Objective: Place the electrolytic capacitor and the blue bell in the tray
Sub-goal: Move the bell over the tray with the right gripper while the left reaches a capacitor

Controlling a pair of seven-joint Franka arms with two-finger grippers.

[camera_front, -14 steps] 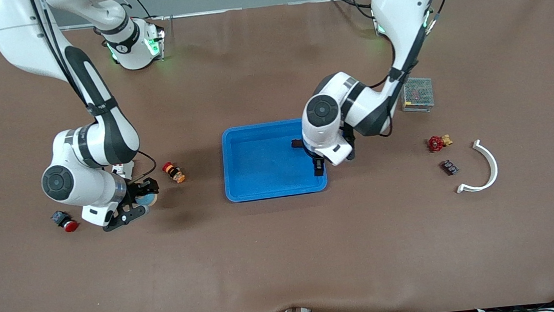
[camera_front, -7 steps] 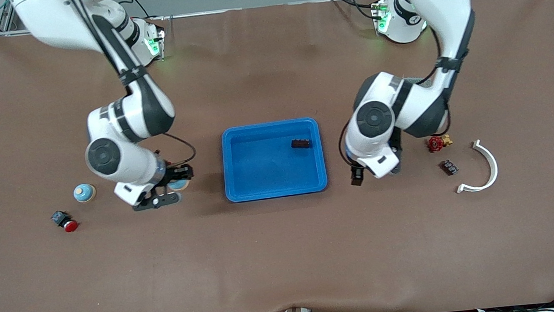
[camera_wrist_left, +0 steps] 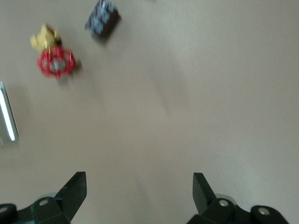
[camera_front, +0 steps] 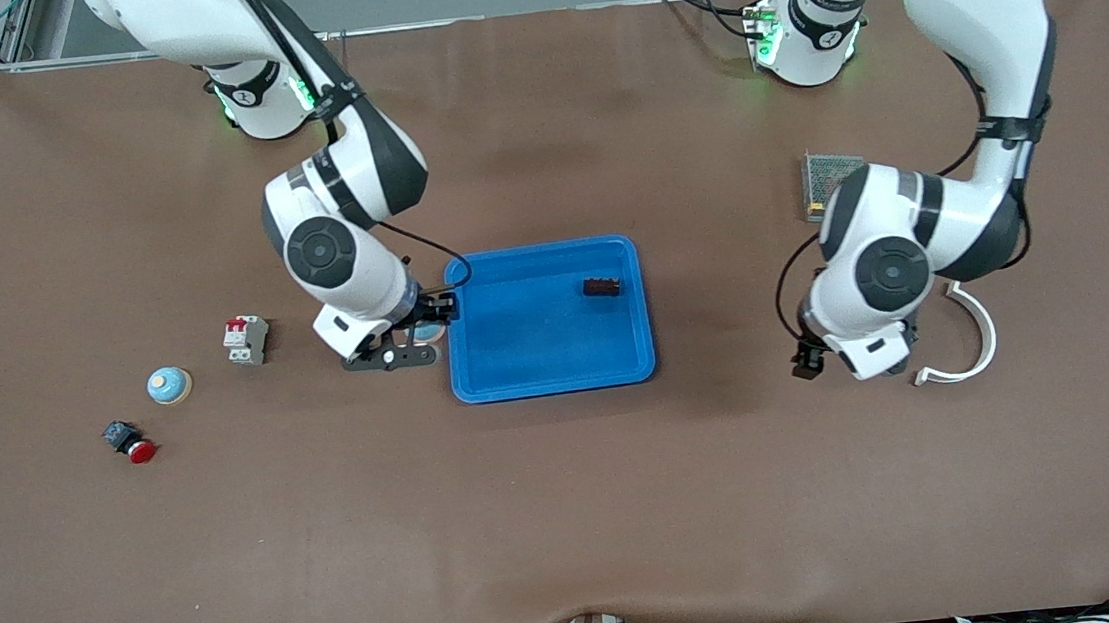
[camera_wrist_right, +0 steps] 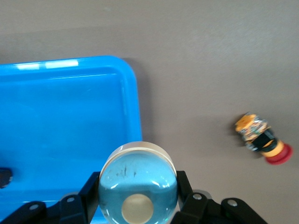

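The task is judged to be about half done. A small dark part (camera_front: 602, 287), taken to be the electrolytic capacitor, lies inside the tray (camera_front: 554, 388), in the upper part of the tray's floor, at the centre of the front view. The blue bell (camera_wrist_right: 138, 179) is pinched between the fingers of the right tool (camera_front: 424, 335), which is held above the tray's rim at the right arm's end. It has not yet been set down. What is left is judged to be carrying the bell in over the floor and releasing it.

The left tool (camera_front: 804, 366) is seen spread and empty over bare table (camera_front: 574, 531), near a white curved piece (camera_front: 981, 339); that arm is moving.

Nothing is seen between the bell and the tray floor except the raised rim. On the table toward the right arm's end stand a second blue domed piece (camera_front: 169, 385), a red push button (camera_front: 130, 443) and a circuit breaker (camera_front: 245, 339). An orange-and-red button (camera_wrist_right: 261, 140) appears in the right wrist view. A red valve (camera_wrist_left: 56, 63) and another dark part (camera_wrist_left: 102, 18) appear in the left wrist view.
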